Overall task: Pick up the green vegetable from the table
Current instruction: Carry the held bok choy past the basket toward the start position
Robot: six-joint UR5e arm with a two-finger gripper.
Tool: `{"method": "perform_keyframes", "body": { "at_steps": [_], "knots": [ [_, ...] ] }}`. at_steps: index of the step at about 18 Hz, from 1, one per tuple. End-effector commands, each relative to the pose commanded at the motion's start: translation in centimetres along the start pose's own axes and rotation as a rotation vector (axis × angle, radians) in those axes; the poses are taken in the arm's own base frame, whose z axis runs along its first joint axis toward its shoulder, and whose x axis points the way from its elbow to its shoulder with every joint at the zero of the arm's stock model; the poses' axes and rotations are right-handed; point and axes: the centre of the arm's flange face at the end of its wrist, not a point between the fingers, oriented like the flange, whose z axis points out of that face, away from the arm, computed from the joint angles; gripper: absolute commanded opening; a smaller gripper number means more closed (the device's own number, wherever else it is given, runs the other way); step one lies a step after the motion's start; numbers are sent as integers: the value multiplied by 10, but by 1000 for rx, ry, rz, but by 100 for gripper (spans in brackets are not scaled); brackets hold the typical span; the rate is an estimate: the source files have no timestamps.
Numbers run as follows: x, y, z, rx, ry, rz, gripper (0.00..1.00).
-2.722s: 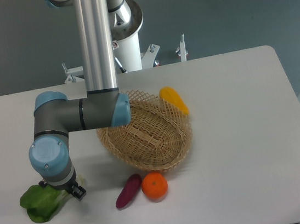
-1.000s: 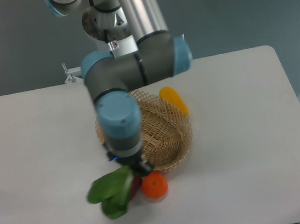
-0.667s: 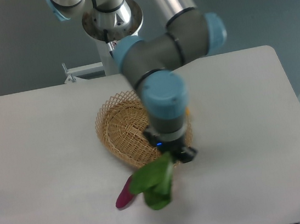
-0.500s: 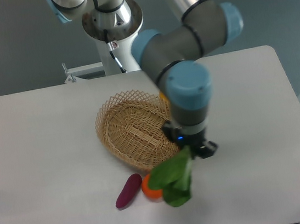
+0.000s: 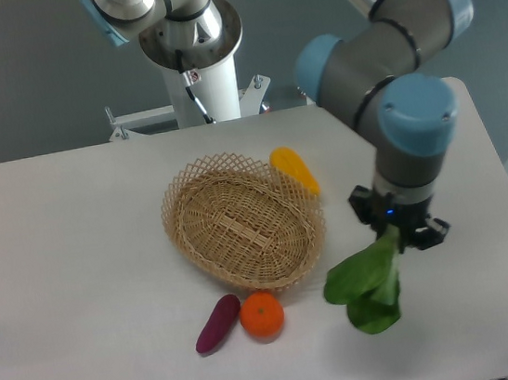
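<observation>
From the fixed camera, the only view, the tool (image 5: pixel 398 232) grips the green vegetable (image 5: pixel 366 283) by its stalk end, the fingers closed on it, and the leaves hang down and to the left below the wrist. The pick looks done: the vegetable appears clear of the surface (image 5: pixel 77 269), though exactly how high it hangs cannot be told from this angle.

To do this holding step well, the grip should stay firm on the stalk, which is the stiffer part; the broad leaves are floppy and will swing, so any carry ought to be smooth and unhurried. A loose hold could let the stalk slip out between the fingers.

The vegetable hangs directly under the tool, touching it at the top. It is to the right of the wicker basket (image 5: pixel 242 221), apart from its rim, and well right of the orange (image 5: pixel 262 314) and the purple vegetable (image 5: pixel 217 323). The yellow item (image 5: pixel 294 170) lies behind the basket.
</observation>
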Motion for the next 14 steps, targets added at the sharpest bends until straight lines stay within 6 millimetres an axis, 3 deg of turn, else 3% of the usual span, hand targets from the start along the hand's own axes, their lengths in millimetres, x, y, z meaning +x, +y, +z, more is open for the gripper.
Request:
{"method": "perform_keyframes", "body": {
  "at_steps": [5, 14],
  "knots": [
    [-15, 5, 16, -5, 7, 19, 42],
    [-27, 12, 15, -2, 3, 14, 42]
  ]
}}
